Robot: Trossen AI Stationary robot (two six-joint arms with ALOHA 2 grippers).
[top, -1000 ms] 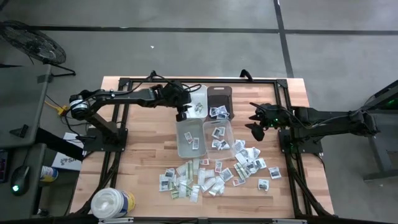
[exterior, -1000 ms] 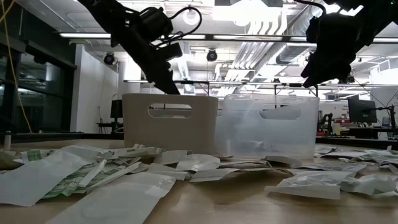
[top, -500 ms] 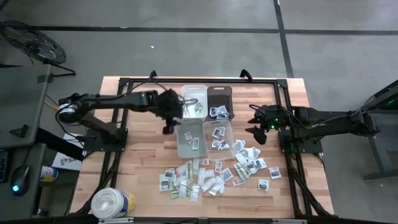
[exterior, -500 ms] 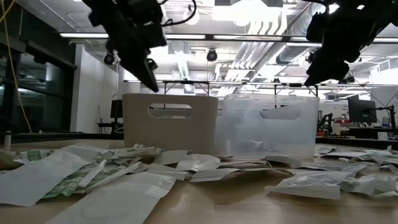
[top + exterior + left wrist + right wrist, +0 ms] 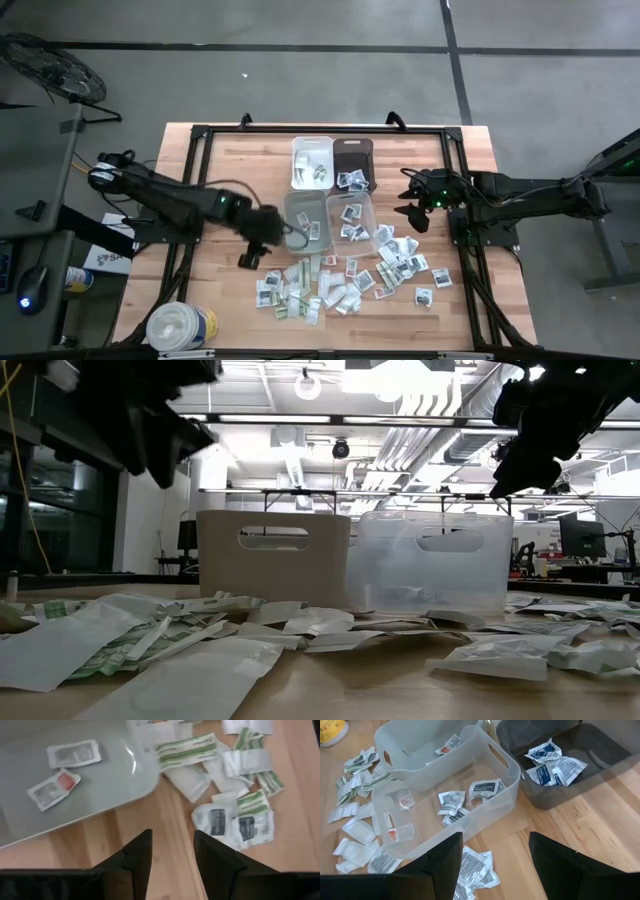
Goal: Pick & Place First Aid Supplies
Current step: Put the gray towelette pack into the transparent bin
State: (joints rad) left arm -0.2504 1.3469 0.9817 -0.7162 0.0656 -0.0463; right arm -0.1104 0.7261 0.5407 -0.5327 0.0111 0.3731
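At the table's near left corner stands a big white round tub with a yellow-blue label (image 5: pixel 181 327). The left gripper (image 5: pixel 252 256) hangs well above bare wood beside the left wall of a clear rectangular plastic bin (image 5: pixel 305 222); in its wrist view the two dark fingers (image 5: pixel 137 857) stand spread with nothing between them, and that bin (image 5: pixel 75 795) holds two small flat paper packets (image 5: pixel 73 753).

Behind it sit a white plastic bin (image 5: pixel 312 163) and a dark plastic bin (image 5: pixel 352 164), each with a few packets inside. A second clear bin (image 5: pixel 352 218) touches the first on its right and also carries packets.

The first aid supplies (image 5: pixel 320 285), dozens of small white and greenish paper packets, lie scattered on the wooden table (image 5: pixel 225 170) in front of the clear bins, with another cluster (image 5: pixel 405 262) to the right.

The right gripper (image 5: pixel 413 212) hovers just right of the second clear bin, fingers (image 5: pixel 442 860) wide apart and empty.
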